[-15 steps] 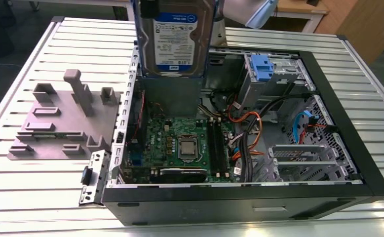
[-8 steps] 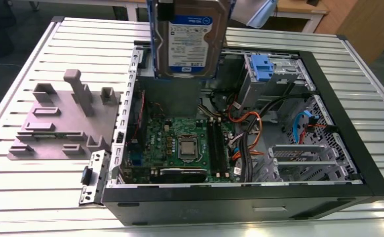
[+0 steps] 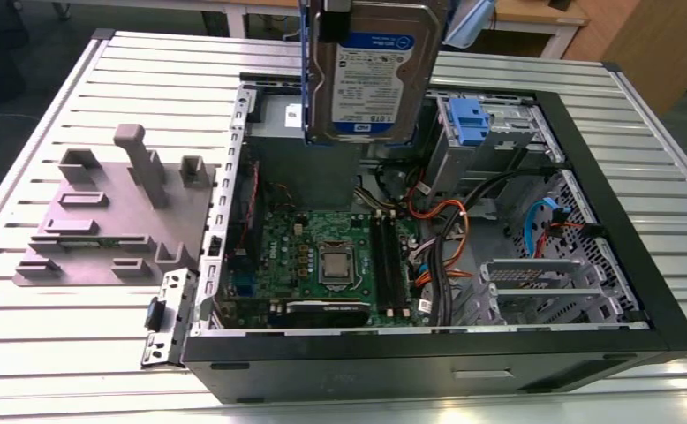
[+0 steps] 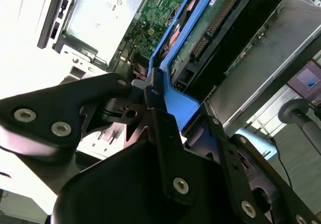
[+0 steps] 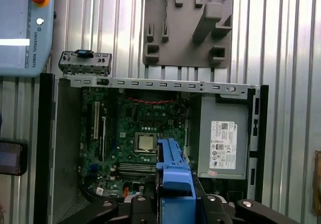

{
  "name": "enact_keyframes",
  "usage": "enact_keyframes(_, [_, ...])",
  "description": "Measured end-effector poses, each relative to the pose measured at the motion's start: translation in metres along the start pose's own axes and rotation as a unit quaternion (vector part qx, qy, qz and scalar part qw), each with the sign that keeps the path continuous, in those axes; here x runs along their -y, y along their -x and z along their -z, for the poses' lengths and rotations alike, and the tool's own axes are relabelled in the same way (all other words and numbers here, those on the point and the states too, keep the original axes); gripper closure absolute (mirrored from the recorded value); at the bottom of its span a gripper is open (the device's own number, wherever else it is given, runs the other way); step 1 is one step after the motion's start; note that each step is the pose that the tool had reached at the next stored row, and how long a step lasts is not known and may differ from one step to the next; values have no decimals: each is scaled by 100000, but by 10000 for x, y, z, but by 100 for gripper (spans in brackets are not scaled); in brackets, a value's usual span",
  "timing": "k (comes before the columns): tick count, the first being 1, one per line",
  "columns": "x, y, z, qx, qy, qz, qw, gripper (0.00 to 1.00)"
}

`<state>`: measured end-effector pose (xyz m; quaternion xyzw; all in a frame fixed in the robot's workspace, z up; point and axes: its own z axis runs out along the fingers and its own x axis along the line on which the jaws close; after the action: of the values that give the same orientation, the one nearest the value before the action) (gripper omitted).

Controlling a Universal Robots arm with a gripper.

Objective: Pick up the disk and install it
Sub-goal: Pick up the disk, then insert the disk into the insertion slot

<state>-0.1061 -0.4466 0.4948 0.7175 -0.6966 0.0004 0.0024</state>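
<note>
Hanging upright over the computer case (image 3: 438, 364), at twelve o'clock from the motherboard (image 3: 320, 240), the disk (image 3: 373, 71) is pinched by its blue rail (image 5: 175, 176) in the gripper (image 4: 173, 98).

Computer case (image 3: 438, 367) on the table (image 3: 37, 344); a plate (image 3: 96, 225) beside it on the exterior view's left; the disk (image 3: 373, 71) above the case.

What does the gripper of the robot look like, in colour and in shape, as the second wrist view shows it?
The gripper is matte black. It is built of flat link plates with rounded ends, joined at pivots. Round silver screw heads mark the joints. Its fingers are narrow black bars.
</note>
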Motion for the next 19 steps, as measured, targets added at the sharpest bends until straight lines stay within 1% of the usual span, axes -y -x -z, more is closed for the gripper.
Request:
enact_keyframes(6, [2,0,0,-3,0,-5,100000,64])
enact_keyframes(8, [17,0,0,1,-3,-4,100000,64])
enact_keyframes(13, [19,-3,0,0,-1,-3,100000,64])
enact_keyframes(19, [17,-39,-1,-5,-3,-2,100000,64])
